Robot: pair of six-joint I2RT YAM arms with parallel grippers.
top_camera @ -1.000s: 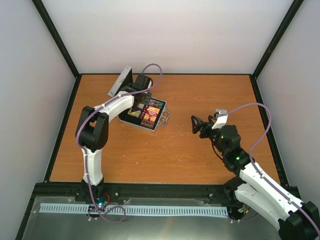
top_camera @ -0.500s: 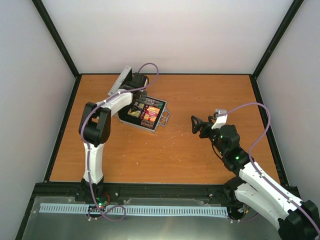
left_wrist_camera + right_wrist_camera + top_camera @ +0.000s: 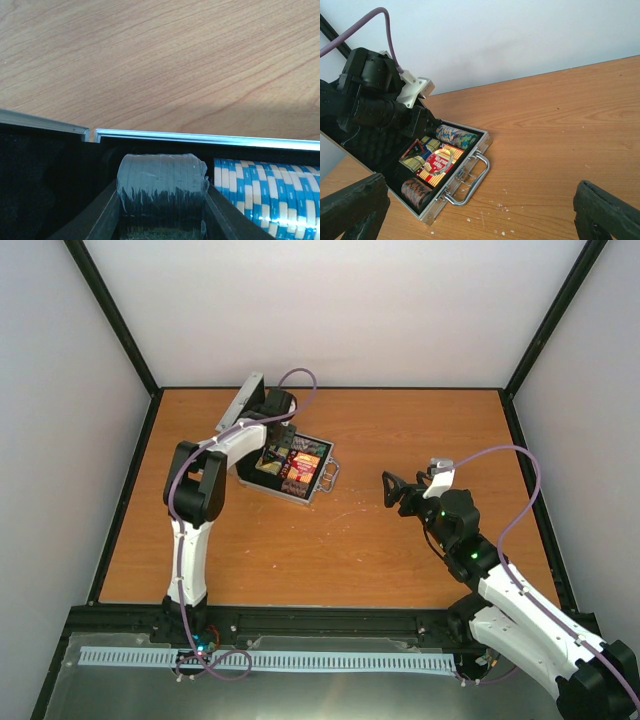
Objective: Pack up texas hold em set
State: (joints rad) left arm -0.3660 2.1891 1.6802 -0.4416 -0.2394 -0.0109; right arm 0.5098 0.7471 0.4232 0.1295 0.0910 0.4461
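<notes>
one grey chip stack [image 3: 161, 175] sits between the left pincer's [image 3: 160, 205] jaws.

Left arm [image 3: 235, 440] outstretched, right end effector [image 3: 389, 490] spread

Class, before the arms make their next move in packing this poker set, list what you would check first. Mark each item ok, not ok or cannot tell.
1. Lid shut: not ok. The lid stands raised behind the case.
2. Chips seated: ok. The blue-and-white chips and the grey roll lie in their slots.
3. Left gripper clear of the lid's path: not ok. It hangs over the open case.
4. Left gripper's hold: cannot tell.
5. Right gripper free: ok. It is open above the table, to the right of the handle.
6. Loose pieces outside the case: ok. None are seen.
</notes>
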